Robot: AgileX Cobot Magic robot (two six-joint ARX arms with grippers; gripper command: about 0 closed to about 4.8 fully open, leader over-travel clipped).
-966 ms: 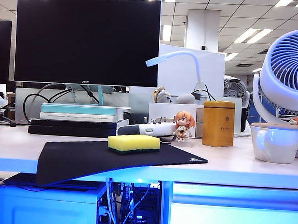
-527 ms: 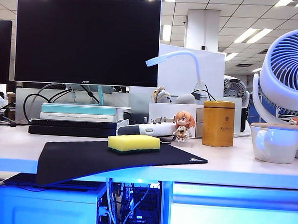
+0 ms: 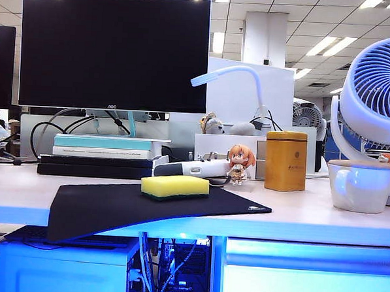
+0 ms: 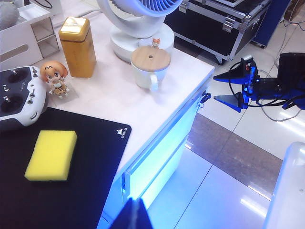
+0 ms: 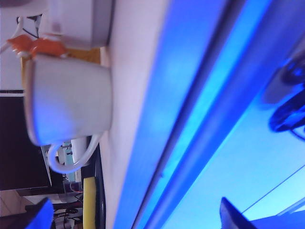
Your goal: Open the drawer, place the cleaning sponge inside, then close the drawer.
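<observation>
The yellow cleaning sponge (image 3: 174, 186) lies flat on a black mouse pad (image 3: 113, 207), and it also shows in the left wrist view as a yellow block (image 4: 51, 155). The drawer (image 3: 309, 283) has a pale blue front under the desk top at the right and looks shut. Neither gripper appears in the exterior view. My left gripper (image 4: 132, 210) hovers shut and empty in front of the desk edge, short of the sponge. My right gripper (image 5: 138, 217) stands wide open with the desk edge and the drawer front (image 5: 238, 143) between its fingers, holding nothing. From the left wrist it shows as the right gripper (image 4: 214, 88) at the desk's corner.
On the desk stand a white lidded mug (image 3: 360, 186), a golden tin canister (image 3: 286, 160), a small figurine (image 3: 240, 165), a white controller (image 3: 190, 169), a big white fan (image 3: 374, 90) and a monitor (image 3: 115, 53). A computer tower (image 3: 64, 270) sits under the desk at left.
</observation>
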